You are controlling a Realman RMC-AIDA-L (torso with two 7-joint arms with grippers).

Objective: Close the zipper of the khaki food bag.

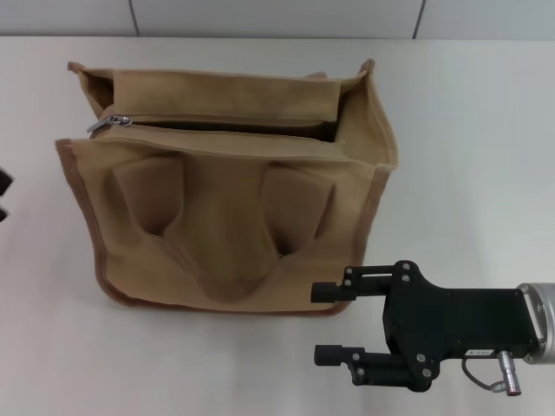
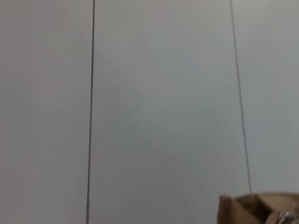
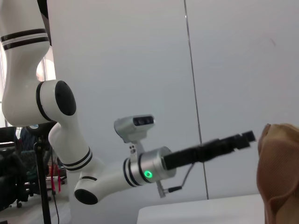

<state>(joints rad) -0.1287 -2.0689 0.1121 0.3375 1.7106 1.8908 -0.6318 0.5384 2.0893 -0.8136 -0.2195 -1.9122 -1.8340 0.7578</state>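
The khaki food bag point(image 1: 225, 217) stands mid-table with one handle folded flat on the near side. Its zipper point(image 1: 225, 124) runs across the top and gapes open. The silver slider point(image 1: 108, 122) sits at the left end. My right gripper point(image 1: 328, 322) hovers open by the bag's near right corner, with nothing between its fingers. My left gripper point(image 1: 3, 196) only peeks in at the left edge, level with the bag, its two tips apart. A bag corner point(image 2: 257, 210) shows in the left wrist view. The bag's side point(image 3: 280, 172) shows in the right wrist view.
The bag rests on a plain white table point(image 1: 468, 130), with a wall behind it. In the right wrist view the left arm point(image 3: 140, 172) reaches toward the bag from its left side.
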